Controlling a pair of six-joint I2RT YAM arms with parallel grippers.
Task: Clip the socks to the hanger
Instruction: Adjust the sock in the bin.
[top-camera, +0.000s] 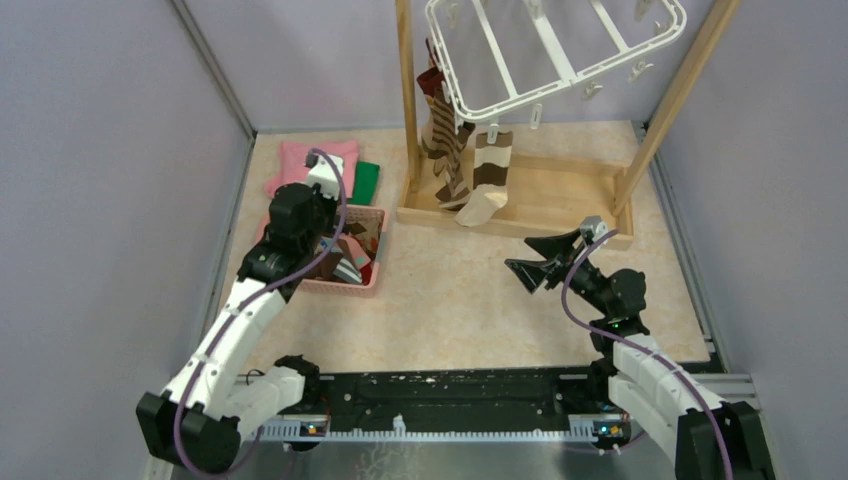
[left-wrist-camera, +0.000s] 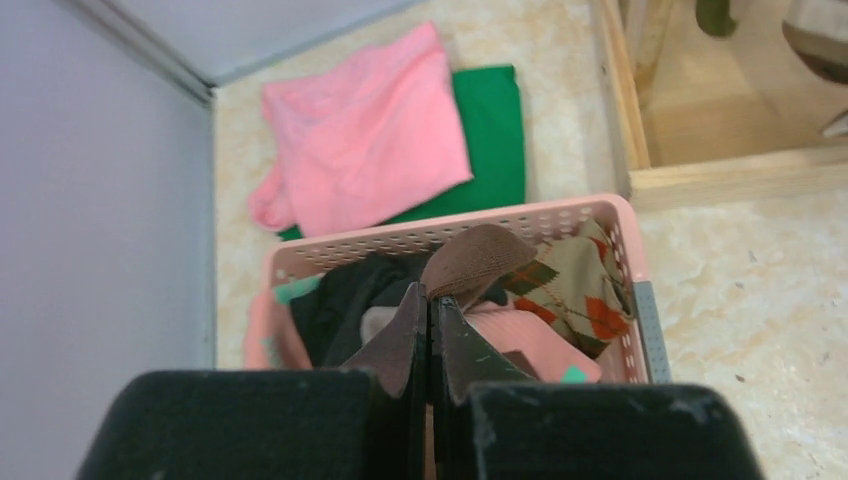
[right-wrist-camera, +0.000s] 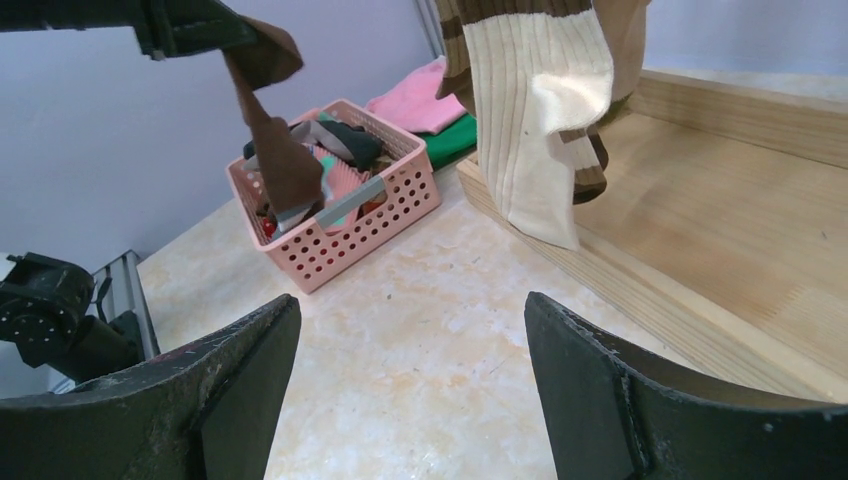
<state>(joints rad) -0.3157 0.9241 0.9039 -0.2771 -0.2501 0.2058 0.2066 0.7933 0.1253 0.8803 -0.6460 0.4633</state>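
Observation:
My left gripper (left-wrist-camera: 430, 295) is shut on the edge of a plain brown sock (left-wrist-camera: 475, 262) and holds it over the pink basket (left-wrist-camera: 450, 225). In the right wrist view that sock (right-wrist-camera: 280, 150) hangs down from the fingers into the basket (right-wrist-camera: 370, 215). The white hanger (top-camera: 560, 50) hangs at the top of the wooden frame. A dark brown striped sock (top-camera: 445, 150) and a brown-and-cream sock (top-camera: 490, 175) dangle from its front edge. My right gripper (top-camera: 535, 258) is open and empty, high over the floor in front of the frame, its fingertips (right-wrist-camera: 270, 320) wide apart.
More socks lie in the basket (top-camera: 345, 288), among them an argyle one (left-wrist-camera: 580, 290). A pink cloth (top-camera: 300, 160) and a green cloth (top-camera: 366, 180) lie behind it at the wall. The wooden frame's base (top-camera: 560, 205) stands at the back right.

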